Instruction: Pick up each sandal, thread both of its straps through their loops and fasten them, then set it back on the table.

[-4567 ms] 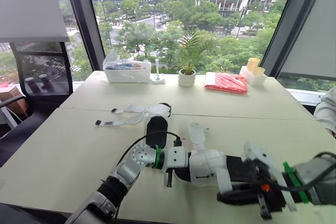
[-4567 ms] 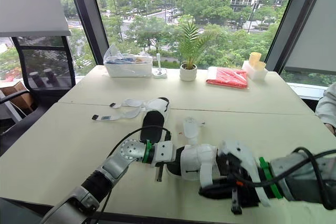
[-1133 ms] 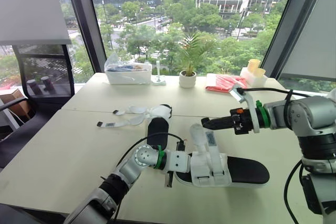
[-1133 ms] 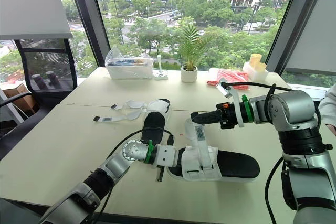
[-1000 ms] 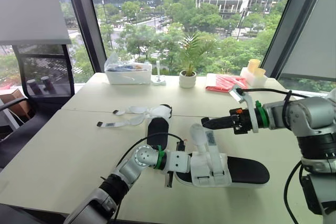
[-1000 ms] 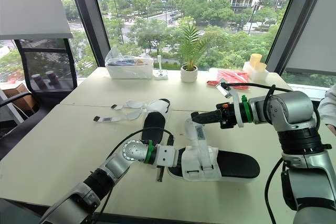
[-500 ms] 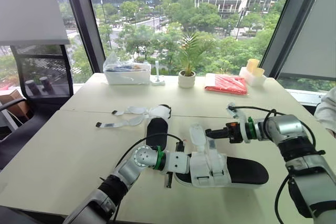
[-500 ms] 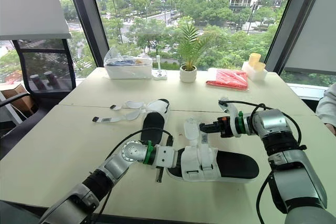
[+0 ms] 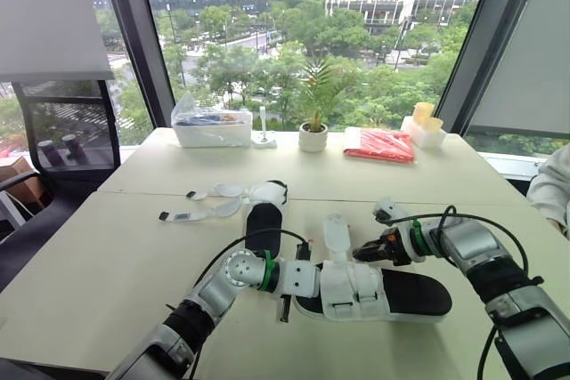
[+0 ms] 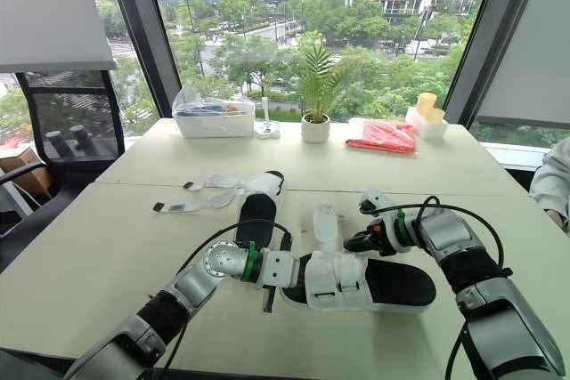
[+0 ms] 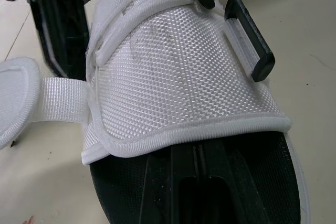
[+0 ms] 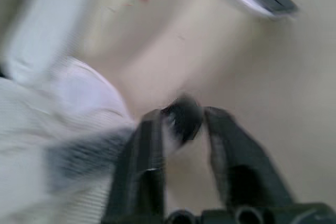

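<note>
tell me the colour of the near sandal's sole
Black. The sole shows best in the left eye view.

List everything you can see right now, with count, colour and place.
table: one, cream, centre.
near sandal: one, black sole, white straps, between the claws.
far sandal: one, same colours, mid-table, straps open.
potted plant: one, green, by window.
clear box: one, rear left.
red packet: one, rear right.
yellow blocks: two, rear right corner.
chair: one, black, left of table.
sleeve: one, white, right edge.
left claw: one, black, at near sandal's strapped end.
right claw: one, black, by its upright strap.
</note>
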Robot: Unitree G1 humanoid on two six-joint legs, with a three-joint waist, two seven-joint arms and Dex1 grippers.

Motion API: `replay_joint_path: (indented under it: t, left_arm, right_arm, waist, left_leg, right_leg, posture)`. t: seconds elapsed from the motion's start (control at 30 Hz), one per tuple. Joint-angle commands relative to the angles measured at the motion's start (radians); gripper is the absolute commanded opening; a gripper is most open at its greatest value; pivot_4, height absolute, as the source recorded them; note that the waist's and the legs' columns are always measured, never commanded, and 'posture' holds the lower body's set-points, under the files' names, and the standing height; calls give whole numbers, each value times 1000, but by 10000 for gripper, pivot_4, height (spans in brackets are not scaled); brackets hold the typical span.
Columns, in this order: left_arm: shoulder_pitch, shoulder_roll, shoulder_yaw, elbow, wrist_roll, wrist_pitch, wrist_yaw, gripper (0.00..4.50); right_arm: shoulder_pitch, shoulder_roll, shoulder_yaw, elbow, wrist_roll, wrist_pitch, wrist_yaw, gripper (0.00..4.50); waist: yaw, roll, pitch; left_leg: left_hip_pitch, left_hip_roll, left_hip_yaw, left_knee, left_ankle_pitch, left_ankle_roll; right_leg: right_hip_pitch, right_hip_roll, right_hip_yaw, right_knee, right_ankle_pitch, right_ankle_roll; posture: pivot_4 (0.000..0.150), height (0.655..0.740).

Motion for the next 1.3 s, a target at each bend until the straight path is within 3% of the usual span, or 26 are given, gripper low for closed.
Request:
replay_joint_path:
  t: [0.03, 0.2, 0.4, 0.53, 0.73, 1.1, 1.3]
  left_arm:
    - [83, 30, -114, 106, 121, 80, -51, 0]
    - [84, 33, -109, 98, 116, 89, -52, 0]
    - [78, 30, -102, 105, 112, 91, -46, 0]
    - [67, 22, -99, 118, 112, 86, -40, 0]
    - [53, 10, -99, 133, 113, 82, -33, 0]
    - [52, 13, -95, 138, 118, 73, -24, 0]
    - [60, 12, -94, 126, 123, 72, -8, 0]
  right_arm:
    - [0, 24, -20, 26, -59, -86, -78, 33087]
    - [-43, 39, -134, -17, -38, -91, -181, 33087]
    - [-63, 4, -332, -278, 157, 295, -189, 33087]
    - [-29, 14, -387, -394, 264, 545, -212, 33087]
    - [25, 119, -409, -436, 326, 654, -286, 33087]
    - [-102, 284, -294, -214, 309, 533, -295, 33087]
    - [-210, 330, -285, 26, 282, 427, -272, 33087]
  waist:
    - [0, 0, 0]
    - [1, 1, 0]
    - [2, 4, 1]
    - [1, 3, 1]
    - [2, 3, 1]
    - [2, 3, 1]
    - [1, 3, 1]
  left_leg:
    - [1, 0, 0, 0, 0, 0]
    - [0, 0, 0, 0, 0, 0]
    - [-2, 0, 0, 0, 0, 0]
    - [-1, 0, 0, 0, 0, 0]
    - [-1, 0, 0, 0, 0, 0]
    - [-1, 0, 0, 0, 0, 0]
    - [-1, -1, 0, 0, 0, 0]
  right_leg:
    - [0, 0, 0, 0, 0, 0]
    - [0, 0, 0, 1, 0, 0]
    - [-1, 0, 0, 1, 0, 0]
    - [0, 0, 0, 1, 0, 0]
    - [-1, -1, 0, 1, 0, 0]
    - [-1, -1, 0, 1, 0, 0]
    - [-1, -2, 0, 1, 0, 0]
  posture:
    - [1500, 7374]
    - [1500, 7374]
    - [1500, 7374]
    - [1500, 7374]
    - [1500, 7374]
    - [1500, 7374]
    - [1500, 7374]
